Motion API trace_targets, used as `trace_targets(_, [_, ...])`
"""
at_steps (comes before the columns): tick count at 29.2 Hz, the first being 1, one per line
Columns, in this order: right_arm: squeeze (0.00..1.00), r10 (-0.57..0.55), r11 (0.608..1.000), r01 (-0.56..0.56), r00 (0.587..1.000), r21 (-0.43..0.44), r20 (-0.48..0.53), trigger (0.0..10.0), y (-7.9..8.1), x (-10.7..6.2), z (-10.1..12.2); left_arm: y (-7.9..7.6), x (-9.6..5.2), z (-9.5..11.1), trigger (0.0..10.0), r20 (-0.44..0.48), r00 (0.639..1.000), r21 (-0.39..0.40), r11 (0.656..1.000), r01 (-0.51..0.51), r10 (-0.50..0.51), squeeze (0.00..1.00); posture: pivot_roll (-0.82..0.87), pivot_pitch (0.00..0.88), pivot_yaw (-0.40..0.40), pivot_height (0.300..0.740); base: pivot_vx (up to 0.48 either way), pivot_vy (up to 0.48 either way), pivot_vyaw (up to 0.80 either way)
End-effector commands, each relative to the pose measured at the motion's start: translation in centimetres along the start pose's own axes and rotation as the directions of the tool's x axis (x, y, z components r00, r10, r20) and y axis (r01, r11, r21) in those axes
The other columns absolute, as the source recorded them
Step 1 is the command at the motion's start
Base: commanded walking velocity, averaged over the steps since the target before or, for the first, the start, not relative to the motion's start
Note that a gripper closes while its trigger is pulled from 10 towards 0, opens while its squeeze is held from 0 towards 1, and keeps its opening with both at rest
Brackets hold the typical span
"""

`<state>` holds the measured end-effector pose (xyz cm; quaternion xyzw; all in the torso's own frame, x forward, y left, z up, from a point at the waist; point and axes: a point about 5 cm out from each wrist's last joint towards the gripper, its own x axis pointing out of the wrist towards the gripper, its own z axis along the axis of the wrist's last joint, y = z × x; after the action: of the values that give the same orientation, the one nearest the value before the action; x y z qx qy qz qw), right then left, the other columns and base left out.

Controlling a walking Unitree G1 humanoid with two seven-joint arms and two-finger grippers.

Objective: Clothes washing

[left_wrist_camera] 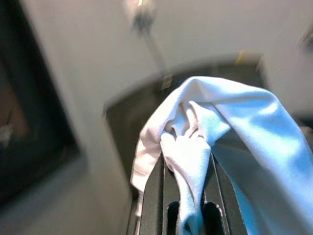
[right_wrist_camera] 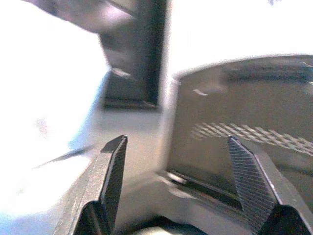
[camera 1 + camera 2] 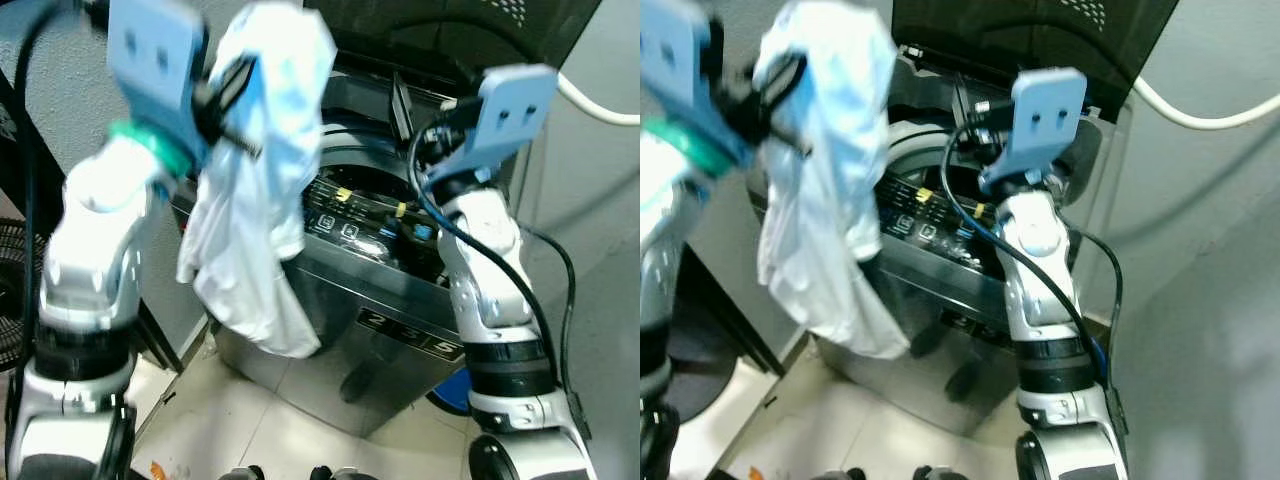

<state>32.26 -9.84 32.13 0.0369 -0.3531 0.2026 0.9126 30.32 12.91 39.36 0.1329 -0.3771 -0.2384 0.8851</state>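
A white garment (image 3: pixel 255 190) hangs from my left gripper (image 3: pixel 228 100), which is shut on its bunched top, held high at the left front of the washing machine (image 3: pixel 380 300). In the left wrist view the cloth (image 1: pixel 195 142) is pinched between the two black fingers (image 1: pixel 151 196). The top-loading machine stands with its dark lid (image 3: pixel 1040 25) raised and its drum opening (image 3: pixel 940 170) exposed. My right gripper (image 2: pixel 178 161) stands open above the machine's back right, near the lid, with nothing between its fingers (image 2: pixel 110 176).
A white hose (image 3: pixel 1200 115) runs along the grey wall at the right. The machine's control panel (image 3: pixel 350 225) faces me along its front rim. A black fan (image 3: pixel 15 290) stands at the far left. Pale tiled floor (image 3: pixel 240 430) lies before the machine.
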Motion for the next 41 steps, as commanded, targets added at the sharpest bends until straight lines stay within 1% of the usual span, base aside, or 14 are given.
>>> trace_targets(1, [0.00, 0.105, 0.992, -0.103, 0.994, 0.074, -0.018, 10.0, 1.1, -0.2, -0.1, 0.1, 0.3, 0.5, 10.0, 0.049, 0.999, -0.016, 1.000, 0.020, -0.019, 0.00, 0.04, 0.061, -0.017, 0.740, 0.000, 0.000, 0.00])
trace_targets(4, [0.00, 0.457, 0.885, -0.440, 0.884, 0.152, -0.098, 10.0, 3.8, -2.5, -1.1, -0.1, 2.0, 1.0, 10.0, 0.108, 0.991, -0.076, 0.994, 0.083, -0.075, 0.00, 0.02, 0.059, -0.014, 0.740, 0.000, 0.000, 0.00])
trace_targets(8, [0.00, 0.517, 0.848, -0.529, 0.810, 0.037, -0.276, 10.0, 4.7, -4.4, -4.3, -0.7, 2.5, 0.3, 10.0, 0.102, 0.990, -0.091, 0.990, 0.109, -0.100, 0.00, 0.01, 0.061, -0.015, 0.740, 0.000, 0.000, 0.00])
trace_targets(9, [0.88, 0.496, 0.855, -0.518, 0.808, 0.016, -0.318, 10.0, 4.7, -4.7, -5.3, -0.8, 2.6, 0.3, 10.0, 0.104, 0.989, -0.097, 0.989, 0.113, -0.103, 0.00, 0.02, 0.063, -0.017, 0.740, 0.000, 0.000, 0.00])
trace_targets(12, [0.88, 0.483, 0.859, -0.512, 0.806, 0.006, -0.342, 10.0, 4.7, -4.8, -6.0, -0.9, 2.6, 0.2, 10.0, 0.107, 0.988, -0.100, 0.988, 0.118, -0.107, 0.00, 0.02, 0.064, -0.019, 0.740, 0.000, 0.000, 0.00])
trace_targets(13, [1.00, 0.470, 0.863, -0.504, 0.806, -0.002, -0.361, 10.0, 4.8, -4.9, -6.5, -0.9, 2.7, 0.1, 10.0, 0.108, 0.988, -0.103, 0.987, 0.120, -0.109, 0.00, 0.02, 0.064, -0.020, 0.740, 0.000, 0.000, 0.00])
trace_targets(18, [1.00, 0.475, 0.861, -0.509, 0.793, 0.015, -0.381, 10.0, 5.1, -4.9, -6.8, -1.0, 3.0, 0.0, 10.0, 0.119, 0.987, -0.113, 0.986, 0.126, -0.113, 0.00, 0.02, 0.066, -0.021, 0.740, 0.000, 0.000, 0.00])
trace_targets(20, [0.87, 0.459, 0.866, -0.500, 0.794, 0.002, -0.398, 10.0, 5.0, -4.7, -6.9, -1.0, 3.0, -0.1, 10.0, 0.123, 0.986, -0.117, 0.985, 0.129, -0.115, 0.00, 0.02, 0.067, -0.023, 0.740, 0.000, 0.000, 0.00])
trace_targets(21, [0.00, 0.422, 0.880, -0.474, 0.805, -0.025, -0.417, 10.0, 4.8, -4.3, -7.1, -1.1, 3.0, -0.3, 10.0, 0.126, 0.986, -0.125, 0.984, 0.129, -0.113, 0.00, 0.02, 0.070, -0.025, 0.740, 0.000, 0.000, 0.00])
trace_targets(23, [0.00, 0.440, 0.874, -0.486, 0.796, -0.004, -0.415, 10.0, 5.1, -4.3, -7.1, -1.2, 3.1, -0.3, 10.0, 0.125, 0.986, -0.127, 0.984, 0.125, -0.110, 0.00, 0.02, 0.072, -0.025, 0.740, 0.000, 0.000, 0.00])
trace_targets(24, [0.00, 0.452, 0.870, -0.493, 0.791, 0.009, -0.412, 4.3, 5.3, -4.4, -7.1, -1.2, 3.1, -0.4, 10.0, 0.124, 0.986, -0.128, 0.984, 0.123, -0.107, 0.00, 0.02, 0.072, -0.025, 0.740, 0.000, 0.000, 0.00])
trace_targets(25, [0.00, 0.456, 0.869, -0.494, 0.790, 0.015, -0.410, 3.3, 5.4, -4.5, -7.1, -1.2, 3.1, -0.4, 10.0, 0.124, 0.987, -0.129, 0.984, 0.121, -0.105, 0.00, 0.02, 0.073, -0.025, 0.740, 0.000, 0.000, 0.00])
trace_targets(26, [0.00, 0.458, 0.870, -0.492, 0.790, 0.024, -0.407, 0.0, 5.5, -4.6, -7.3, -1.3, 3.1, -0.5, 10.0, 0.123, 0.987, -0.130, 0.985, 0.117, -0.101, 0.00, 0.02, 0.073, -0.026, 0.740, 0.000, 0.000, 0.00])
trace_targets(41, [0.00, 0.395, 0.912, -0.407, 0.840, 0.047, -0.373, 0.0, 5.9, -3.9, -7.2, -1.2, 2.9, -1.1, 10.0, 0.103, 0.992, -0.137, 0.987, 0.084, -0.070, 0.00, 0.02, 0.084, -0.026, 0.740, 0.000, 0.000, 0.00])
